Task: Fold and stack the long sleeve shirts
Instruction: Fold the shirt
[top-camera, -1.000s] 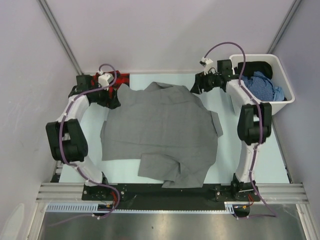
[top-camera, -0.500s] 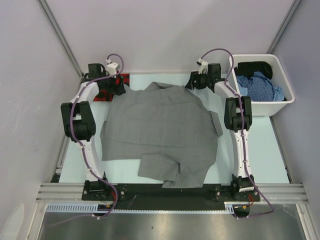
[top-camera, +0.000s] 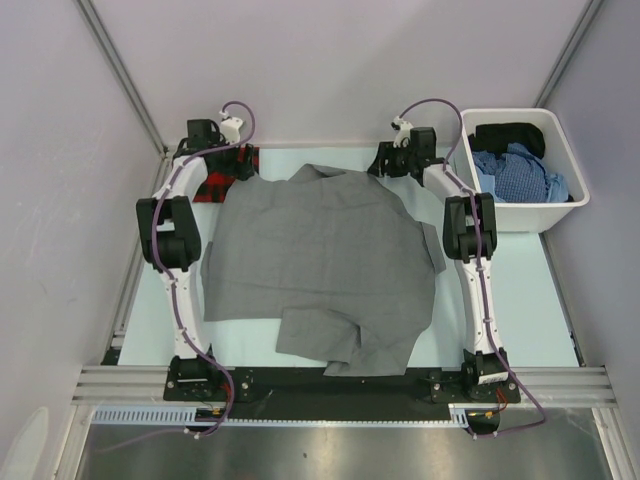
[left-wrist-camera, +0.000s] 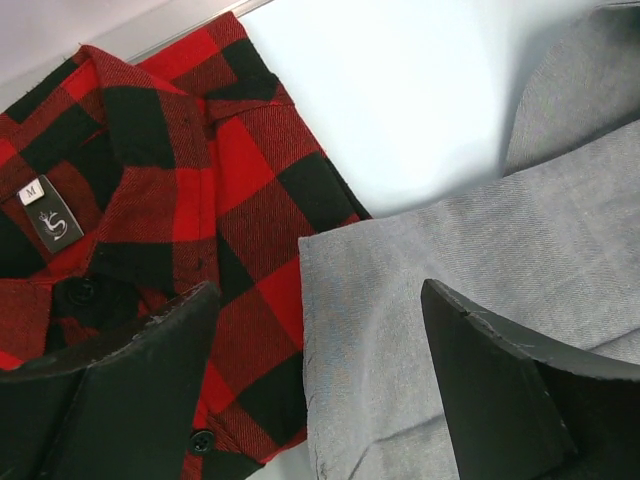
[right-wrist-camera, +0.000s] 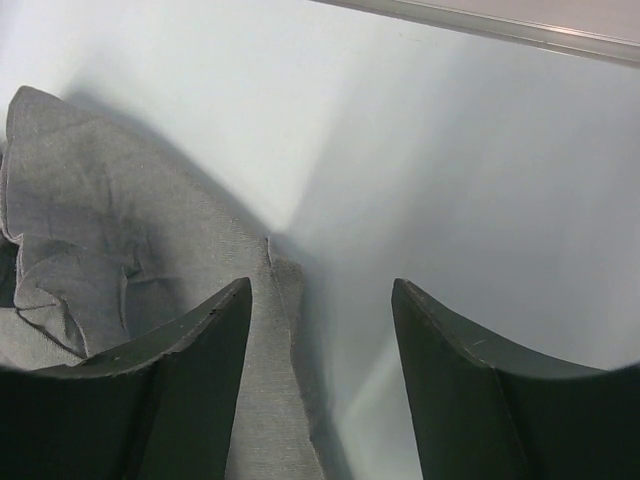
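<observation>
**Grey shirt spread on the worktop, both claws wide at its far edge**

The pale worktop (top-camera: 500, 300) carries the plain grey shirt (top-camera: 320, 265), which lies spread across its middle. The shirt is rumpled and roughly flat, and one flap is doubled over near the front edge. At the far right stands a white bin (top-camera: 540, 217) holding a blue checked garment (top-camera: 520, 175) and a black one (top-camera: 510, 135).

Both arms reach to the far side, one past each side of the grey shirt. The red-and-black plaid shirt (top-camera: 208, 190) lies at the far left corner, partly hidden by the left arm. In the left wrist view its collar is up, and a straight edge of the grey cloth lies just beside it, perhaps overlapping.

The left claw (left-wrist-camera: 315, 300) is spread wide with nothing in it, poised above the spot where the grey edge meets the plaid. The right claw (right-wrist-camera: 320, 290) is also parted and holds nothing. It hangs over the grey shirt's far right edge and bare worktop.

A small white size tag (left-wrist-camera: 32, 190) marked M sits inside the plaid collar.
</observation>
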